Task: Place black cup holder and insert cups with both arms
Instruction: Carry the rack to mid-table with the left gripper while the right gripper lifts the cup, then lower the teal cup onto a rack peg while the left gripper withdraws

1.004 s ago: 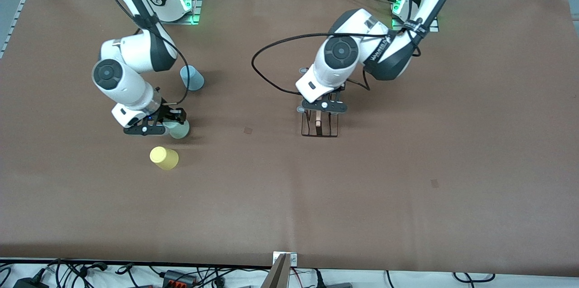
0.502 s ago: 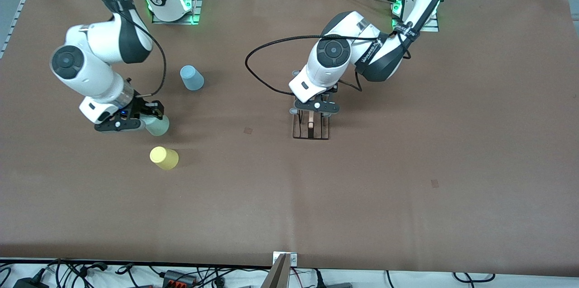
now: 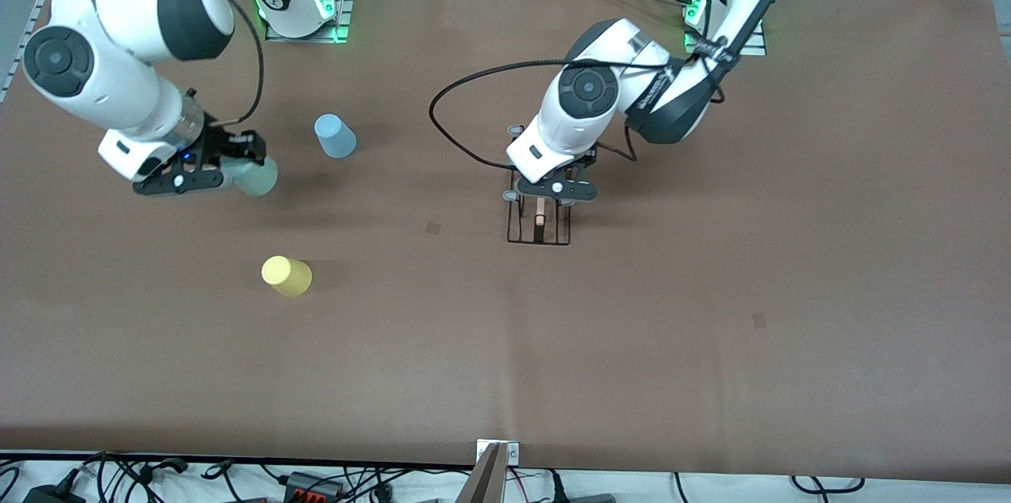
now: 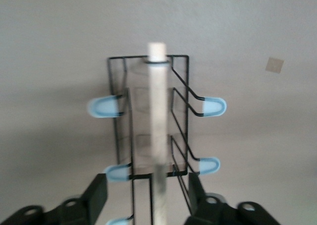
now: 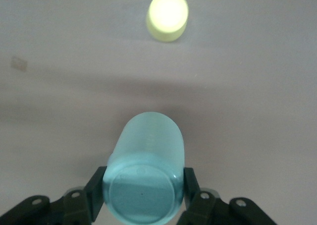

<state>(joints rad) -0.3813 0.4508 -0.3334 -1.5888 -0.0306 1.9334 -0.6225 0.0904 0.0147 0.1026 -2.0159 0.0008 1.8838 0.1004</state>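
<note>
Meanwhile the right hand (image 5: 143, 193) grips the pale green cup (image 5: 146, 183) above the tabletop (image 3: 632, 345) (yellow cup (image 3: 286, 275) and light blue cup (image 3: 335, 136) stand nearby); the left hand (image 4: 147, 197), fingers spread, straddles the black cup holder (image 4: 148, 136)'s wooden handle (image 4: 157, 126) mid-tabletop.

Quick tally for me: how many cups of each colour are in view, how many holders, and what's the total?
Green cup: 1, held in the right gripper
Blue cup: 1, on the table
Yellow cup: 1, on the table
Black holder: 1, on the table under the open left gripper
Total: 4
</note>
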